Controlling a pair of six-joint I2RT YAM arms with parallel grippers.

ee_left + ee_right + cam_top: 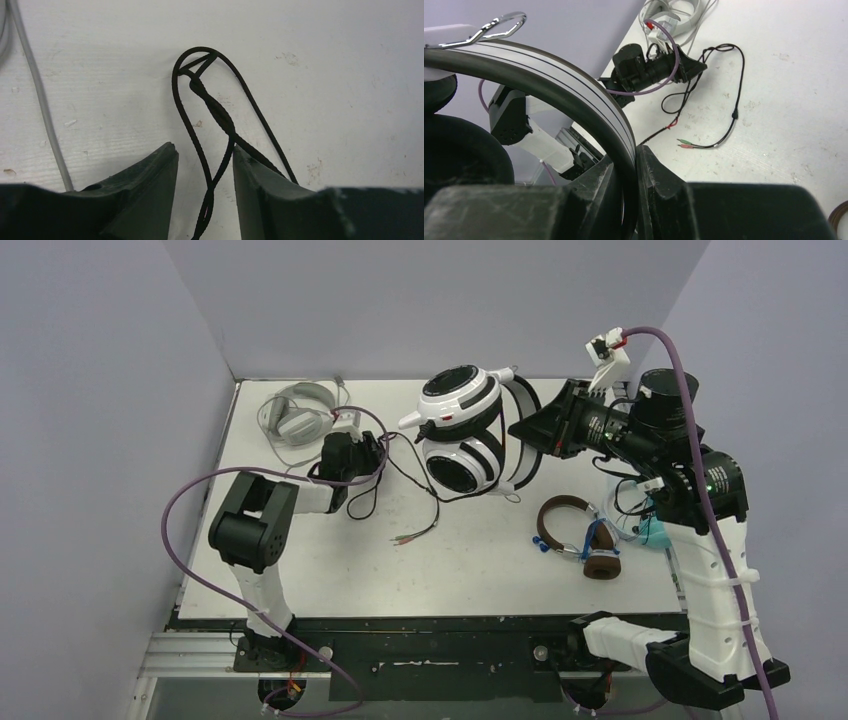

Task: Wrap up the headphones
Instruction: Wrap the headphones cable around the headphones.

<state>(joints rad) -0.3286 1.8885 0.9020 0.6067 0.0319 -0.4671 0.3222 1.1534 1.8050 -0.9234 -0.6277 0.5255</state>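
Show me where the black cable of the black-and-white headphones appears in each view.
Top external: black cable, centre, just below the black-and-white headphones.
Left wrist: the cable, centre, a twisted loop running between the open jaws.
Right wrist: the cable, upper right, a wide loop.
Shared landmark: the left gripper, with the cable at its jaws.
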